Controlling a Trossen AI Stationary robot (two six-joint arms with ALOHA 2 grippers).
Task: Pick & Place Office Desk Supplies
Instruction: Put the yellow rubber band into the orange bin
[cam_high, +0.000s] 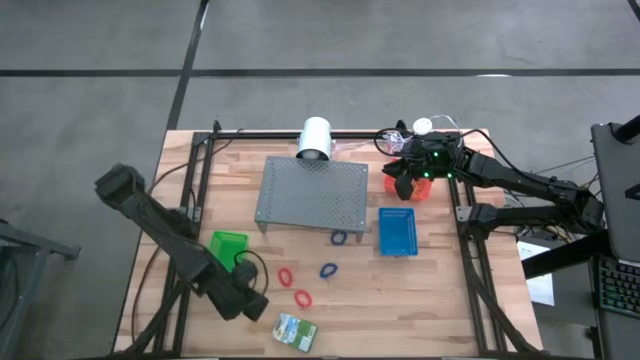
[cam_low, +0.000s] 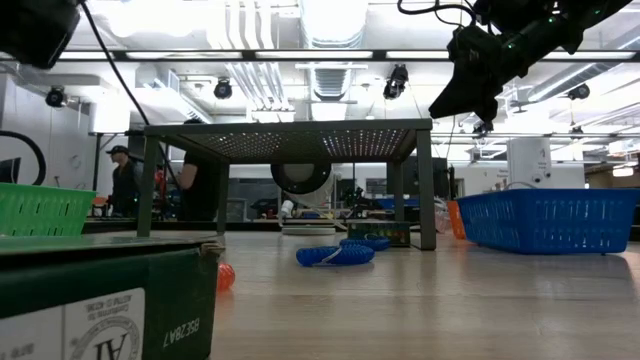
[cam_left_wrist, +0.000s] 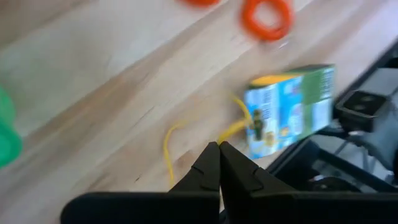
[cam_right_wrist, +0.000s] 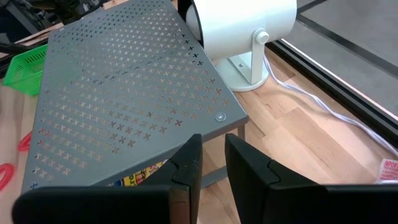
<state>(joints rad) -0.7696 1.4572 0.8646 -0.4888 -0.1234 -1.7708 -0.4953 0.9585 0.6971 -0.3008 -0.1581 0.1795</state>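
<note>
From above, your left gripper (cam_high: 250, 300) sits beside the crayon box (cam_high: 296, 331), far nearer than the right gripper (cam_high: 402, 183) over the red basket (cam_high: 412, 189). Left wrist: fingers pinched shut, a yellow rubber band (cam_left_wrist: 171, 149) caught between the tips. Right wrist: narrow gap, nothing seen held.

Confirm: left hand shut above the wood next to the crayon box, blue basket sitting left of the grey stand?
Nearly. The blue basket sits to the right of the grey stand, not left; the high view shows it. The rest holds: the left hand is shut above the wood beside the crayon box.
</note>
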